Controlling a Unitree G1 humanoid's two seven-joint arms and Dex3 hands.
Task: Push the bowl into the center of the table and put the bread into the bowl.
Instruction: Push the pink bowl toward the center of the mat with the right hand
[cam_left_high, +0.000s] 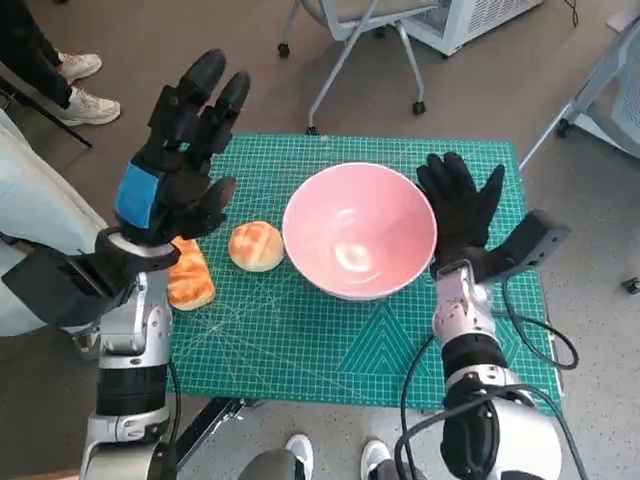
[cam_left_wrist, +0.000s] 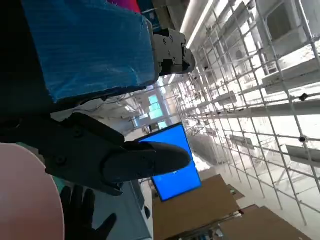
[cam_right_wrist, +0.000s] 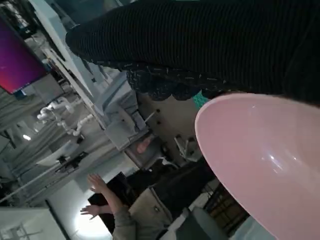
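The gloved right hand (cam_left_high: 462, 212) rested open-fingered against the round pink bowl (cam_left_high: 360, 230); the blue-taped left hand (cam_left_high: 180, 160) hovered spread, holding nothing.

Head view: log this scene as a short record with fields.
surface: green cutting mat
bowl: pink bowl, empty, near the mat's middle
bread: round bun just beside the bowl; second bread piece partly under the left hand
left hand: raised, fingers spread, holding nothing
right hand: open, against the bowl's side
bread in bowl: not yet
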